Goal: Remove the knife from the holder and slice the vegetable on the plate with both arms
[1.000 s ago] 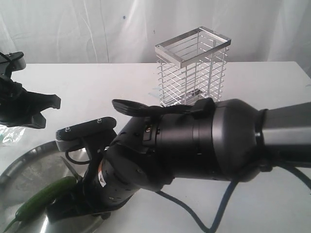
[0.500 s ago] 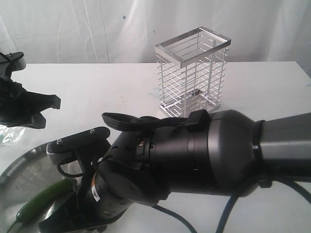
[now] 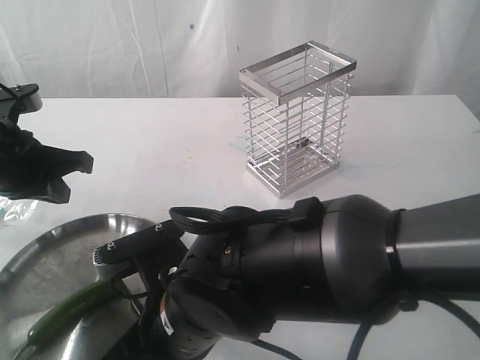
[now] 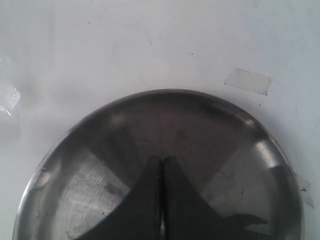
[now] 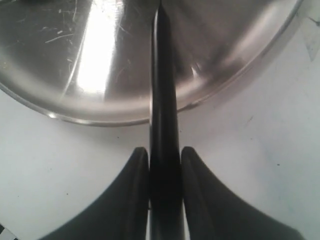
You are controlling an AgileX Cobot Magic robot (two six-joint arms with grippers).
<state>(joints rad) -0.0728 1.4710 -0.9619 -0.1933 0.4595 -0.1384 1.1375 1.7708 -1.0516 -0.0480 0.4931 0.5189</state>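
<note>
My right gripper (image 5: pixel 165 152) is shut on the black handle of the knife (image 5: pixel 162 100), which reaches out over the rim of the steel plate (image 5: pixel 100 60). In the exterior view the right arm (image 3: pixel 300 262) hides that gripper and the knife. The green vegetable (image 3: pixel 71 307) lies on the plate (image 3: pixel 45 247) at the lower left, just left of the arm. My left gripper (image 4: pixel 161 161) is shut with nothing in it, hanging over the plate's (image 4: pixel 165 93) far part. The wire holder (image 3: pixel 298 116) stands empty at the back.
The left arm (image 3: pixel 34 169) hovers beyond the plate's far left edge. Clear crumpled plastic (image 3: pixel 11 210) lies under it. Bits of tape (image 4: pixel 248 81) stick to the white table near the plate. A white cloth backdrop hangs behind.
The right arm has sunk lower and nearer the bottom edge, uncovering the holder's base. The left arm and the vegetable have barely moved.
</note>
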